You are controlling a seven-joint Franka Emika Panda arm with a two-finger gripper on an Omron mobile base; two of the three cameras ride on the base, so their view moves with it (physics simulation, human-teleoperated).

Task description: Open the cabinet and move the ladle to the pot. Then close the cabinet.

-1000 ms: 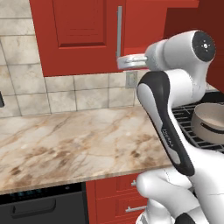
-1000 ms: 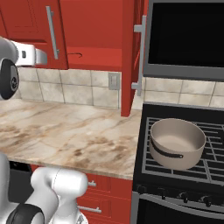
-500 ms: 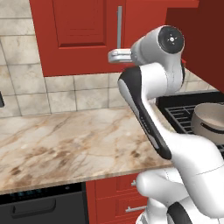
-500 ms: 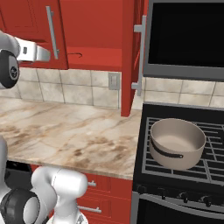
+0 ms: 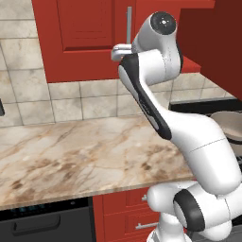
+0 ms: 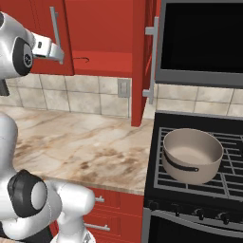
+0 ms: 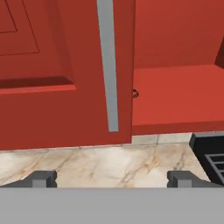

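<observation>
Marble counter (image 5: 71, 156); open pincer (image 7: 111, 178) faces cabinet (image 7: 52, 74) handle (image 7: 108, 65).

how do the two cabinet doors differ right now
The left door is shut, flat against the cabinet; the right door is swung open, edge toward the camera, baring the shelf. The open gripper faces the left door's handle; the right door's handle has nothing near it. Both are red with vertical silver bar handles.
</observation>
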